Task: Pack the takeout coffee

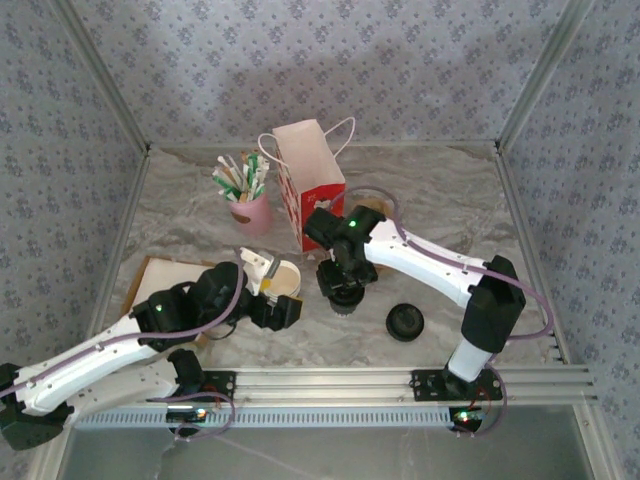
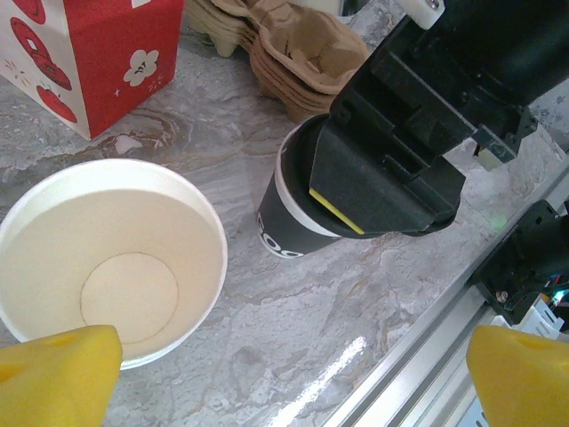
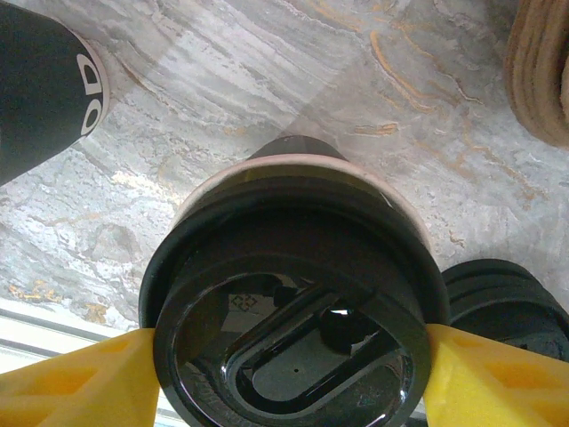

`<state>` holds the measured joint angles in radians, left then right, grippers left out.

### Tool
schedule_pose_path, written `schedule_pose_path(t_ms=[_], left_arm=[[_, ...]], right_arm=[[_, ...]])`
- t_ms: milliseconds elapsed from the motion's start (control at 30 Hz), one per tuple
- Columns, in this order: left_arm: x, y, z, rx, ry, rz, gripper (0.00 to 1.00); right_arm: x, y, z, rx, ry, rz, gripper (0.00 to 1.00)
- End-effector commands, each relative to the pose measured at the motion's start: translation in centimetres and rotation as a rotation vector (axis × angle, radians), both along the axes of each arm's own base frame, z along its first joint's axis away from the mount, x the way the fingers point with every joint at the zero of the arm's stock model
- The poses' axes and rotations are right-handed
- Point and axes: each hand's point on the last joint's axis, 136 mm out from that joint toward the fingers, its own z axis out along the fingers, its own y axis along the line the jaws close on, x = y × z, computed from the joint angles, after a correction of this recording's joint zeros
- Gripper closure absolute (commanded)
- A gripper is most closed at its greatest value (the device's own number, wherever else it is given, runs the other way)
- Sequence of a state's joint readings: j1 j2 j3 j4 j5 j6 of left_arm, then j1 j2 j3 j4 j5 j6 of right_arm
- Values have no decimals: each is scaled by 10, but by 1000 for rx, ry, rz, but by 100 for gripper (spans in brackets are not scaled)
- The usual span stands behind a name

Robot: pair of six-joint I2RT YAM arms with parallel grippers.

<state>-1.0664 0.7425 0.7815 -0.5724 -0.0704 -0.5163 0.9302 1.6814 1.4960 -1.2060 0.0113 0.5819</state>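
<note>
Under down-pointing right gripper (image 3: 293, 382): black lid (image 3: 293, 325) clamped, not yet seated on coffee cup (image 3: 298, 171). Left gripper (image 2: 284, 382) raised, spread wide, empty paper cup (image 2: 116, 267) just ahead.

The marble-look table (image 1: 450, 190), grey with tan veins, stretched out before me, closed in on three sides by walls (image 1: 400, 70) papered in pale blue-grey with a small repeating flower print. Aluminium posts (image 1: 102, 75) slanted up from the back corners where the walls met. A ribbed aluminium rail (image 1: 330, 380) ran along my near edge. Soft, even light lay over the top, and from my left wrist a bright glare (image 2: 351, 351) shone off the surface just beside the rail.
</note>
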Motion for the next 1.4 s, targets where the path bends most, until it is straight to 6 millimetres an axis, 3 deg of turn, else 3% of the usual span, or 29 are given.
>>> schedule_pose_path(t_ms=[0, 633, 1367], left_arm=[[2, -4, 8, -28, -12, -9, 1], [2, -10, 8, -28, -7, -20, 1], [3, -12, 9, -28, -5, -22, 0]], right_arm=[[-5, 1, -2, 3, 11, 21, 27], [-10, -6, -6, 5, 29, 0, 27], [0, -3, 12, 38, -7, 19, 28]])
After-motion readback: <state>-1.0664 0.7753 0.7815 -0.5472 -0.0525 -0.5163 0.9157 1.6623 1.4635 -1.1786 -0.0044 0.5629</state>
